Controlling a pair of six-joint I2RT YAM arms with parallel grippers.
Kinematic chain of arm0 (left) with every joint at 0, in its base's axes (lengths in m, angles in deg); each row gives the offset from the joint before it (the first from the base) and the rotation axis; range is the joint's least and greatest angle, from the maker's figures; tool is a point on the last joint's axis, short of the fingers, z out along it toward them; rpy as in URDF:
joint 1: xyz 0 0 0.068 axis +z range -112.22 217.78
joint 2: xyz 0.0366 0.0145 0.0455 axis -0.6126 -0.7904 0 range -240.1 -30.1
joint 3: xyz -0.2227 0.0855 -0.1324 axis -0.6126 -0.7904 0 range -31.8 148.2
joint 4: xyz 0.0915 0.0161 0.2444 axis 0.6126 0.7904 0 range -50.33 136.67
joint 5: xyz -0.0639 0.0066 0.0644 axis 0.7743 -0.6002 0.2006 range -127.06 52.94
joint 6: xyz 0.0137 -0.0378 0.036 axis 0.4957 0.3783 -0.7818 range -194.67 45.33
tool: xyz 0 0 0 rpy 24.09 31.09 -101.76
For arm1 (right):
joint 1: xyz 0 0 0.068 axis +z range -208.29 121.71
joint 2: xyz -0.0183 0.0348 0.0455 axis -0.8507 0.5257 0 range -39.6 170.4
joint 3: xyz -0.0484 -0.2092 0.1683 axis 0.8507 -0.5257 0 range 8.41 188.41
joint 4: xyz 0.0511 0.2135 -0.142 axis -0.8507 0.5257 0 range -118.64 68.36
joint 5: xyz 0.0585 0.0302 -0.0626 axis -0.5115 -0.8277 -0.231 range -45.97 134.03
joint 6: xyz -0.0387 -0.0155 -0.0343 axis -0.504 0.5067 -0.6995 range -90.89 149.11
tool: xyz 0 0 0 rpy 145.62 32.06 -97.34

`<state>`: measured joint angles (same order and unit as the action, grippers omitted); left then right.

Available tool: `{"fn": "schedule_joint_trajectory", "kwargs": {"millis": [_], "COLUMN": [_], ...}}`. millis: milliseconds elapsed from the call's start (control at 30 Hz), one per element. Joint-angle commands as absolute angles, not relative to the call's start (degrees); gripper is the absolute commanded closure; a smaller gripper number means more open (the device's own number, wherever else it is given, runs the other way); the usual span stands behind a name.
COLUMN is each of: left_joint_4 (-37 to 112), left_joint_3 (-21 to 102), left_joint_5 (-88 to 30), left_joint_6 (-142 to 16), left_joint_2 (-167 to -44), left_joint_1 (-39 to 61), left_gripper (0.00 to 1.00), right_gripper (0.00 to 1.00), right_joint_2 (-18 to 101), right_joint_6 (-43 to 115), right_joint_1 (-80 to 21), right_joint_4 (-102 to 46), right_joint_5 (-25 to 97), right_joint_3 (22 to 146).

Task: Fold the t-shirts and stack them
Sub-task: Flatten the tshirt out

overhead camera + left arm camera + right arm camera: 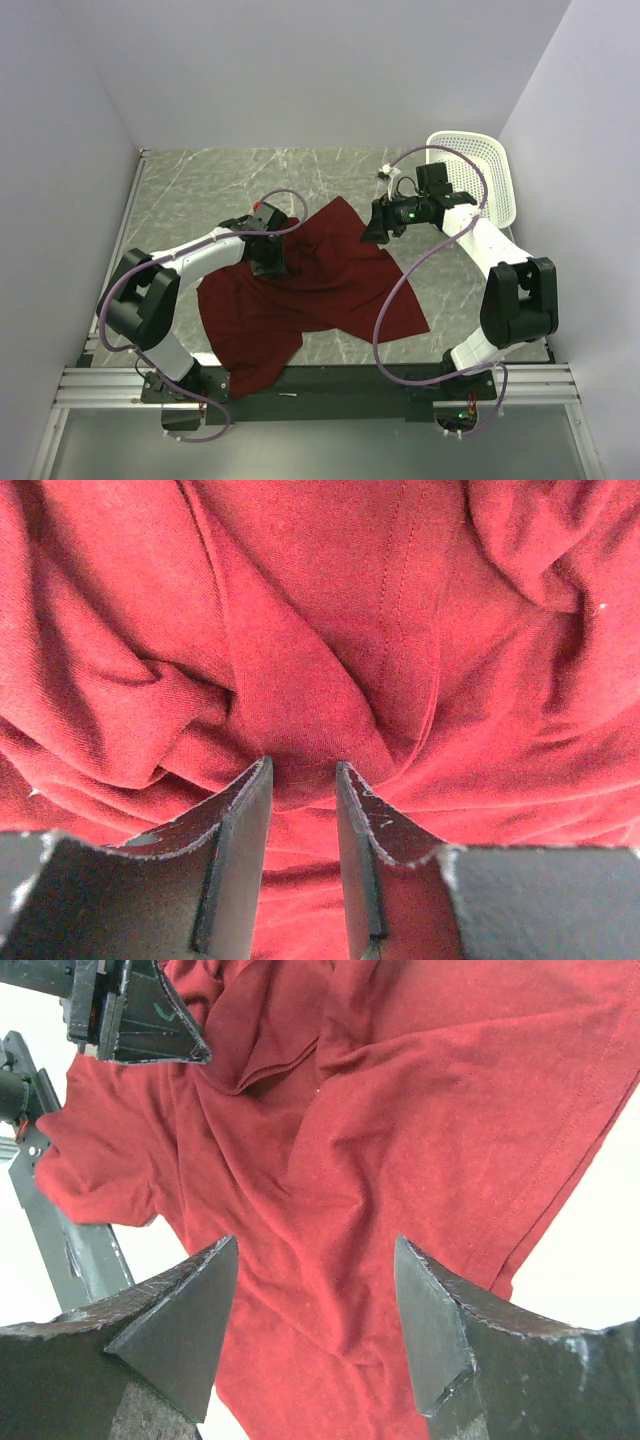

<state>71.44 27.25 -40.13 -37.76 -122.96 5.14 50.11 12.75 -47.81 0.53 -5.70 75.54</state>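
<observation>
The maroon t-shirt (pixel 320 295) lies crumpled and partly spread in the middle of the table. One corner points to the back and one part hangs toward the near rail. My left gripper (pixel 268 262) is down on the shirt's upper left part. In the left wrist view its jaws (pixel 302 770) stand close together on a bunched fold of the cloth (pixel 330 600), and wrinkles converge at the tips. My right gripper (pixel 378 230) hovers open and empty above the shirt's right side. It also shows in the right wrist view (pixel 316 1245), over the cloth (pixel 420 1110).
A white mesh basket (pixel 492 175) leans at the back right corner. Grey marble tabletop (pixel 220 180) shows behind and beside the shirt. The metal rail (pixel 320 385) runs along the near edge, and the walls close in on three sides.
</observation>
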Motion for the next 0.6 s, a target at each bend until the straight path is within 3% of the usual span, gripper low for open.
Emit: {"fn": "schedule_joint_trajectory", "kwargs": {"millis": [0,200,333,567], "left_joint_4": [70.9,70.6,69.6,70.4], "left_joint_3": [27.9,27.4,27.4,30.7], "left_joint_5": [-41.7,-42.2,-41.5,-41.0], "left_joint_6": [-37.3,-37.4,-37.0,-37.5], "left_joint_2": [-122.7,-123.5,-122.5,-119.7], "left_joint_1": [5.3,5.3,5.3,7.5], "left_gripper": [0.62,0.69,0.98,0.99], "right_gripper": [0.3,0.3,0.3,0.3], "right_joint_2": [49.1,49.0,49.0,49.1], "right_joint_6": [12.1,12.1,12.1,12.0], "right_joint_1": [-48.4,-48.6,-49.0,-49.3], "right_joint_4": [0.2,0.2,0.2,0.5], "right_joint_5": [-7.6,-7.8,-8.1,-8.6], "right_joint_3": [75.8,75.7,75.7,75.9]}}
